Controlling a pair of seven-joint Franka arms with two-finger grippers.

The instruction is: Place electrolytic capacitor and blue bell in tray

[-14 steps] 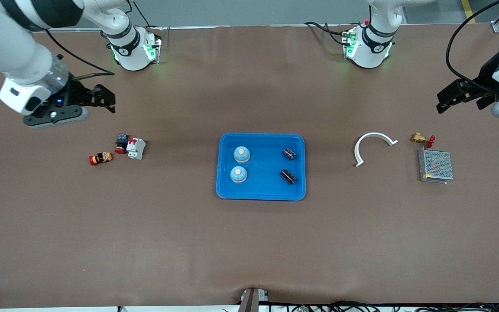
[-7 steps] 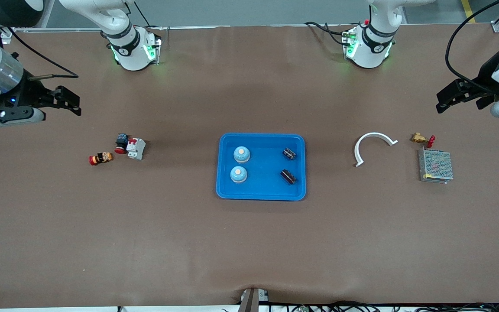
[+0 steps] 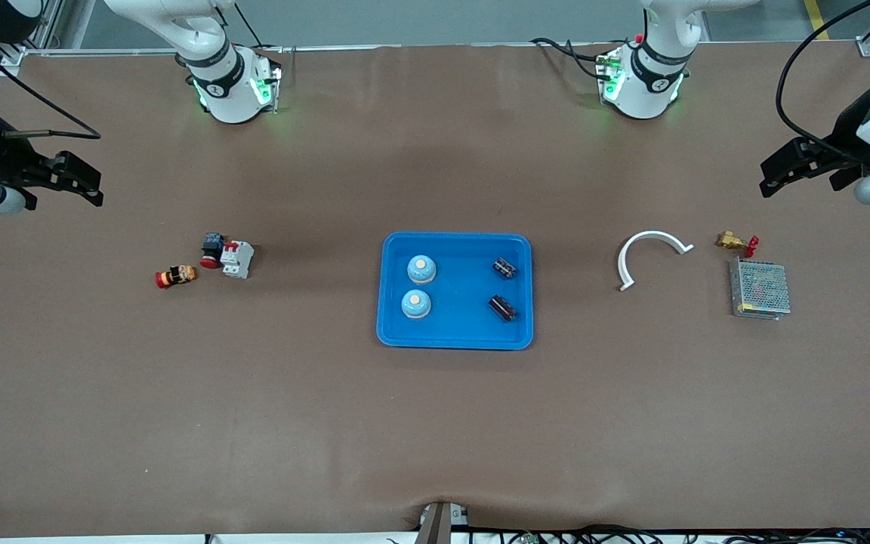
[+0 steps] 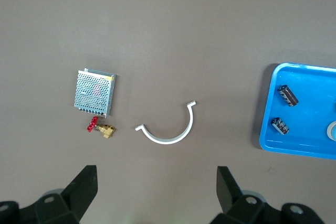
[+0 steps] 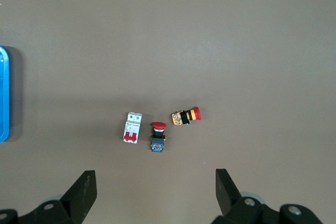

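Observation:
The bright-blue tray [image 3: 455,332] lies mid-table. In it are two blue bells [image 3: 421,269] [image 3: 416,304] with orange tops and two black electrolytic capacitors [image 3: 505,267] [image 3: 503,307]. The tray [image 4: 315,148] and both capacitors [image 4: 287,95] [image 4: 280,125] also show in the left wrist view; a tray edge [image 5: 3,98] shows in the right wrist view. My left gripper [image 3: 771,177] is open and empty, high over the left arm's end of the table. My right gripper [image 3: 87,185] is open and empty, high over the right arm's end.
A white curved strip [image 3: 650,253], a brass valve with red handle [image 3: 735,242] and a grey mesh box [image 3: 760,289] lie toward the left arm's end. A white breaker [image 3: 237,259], a red push button [image 3: 211,251] and an orange-red button [image 3: 175,276] lie toward the right arm's end.
My right gripper has drawn away from the middle toward the right arm's end of the table, open and empty. The left arm and the tray's contents have not moved.

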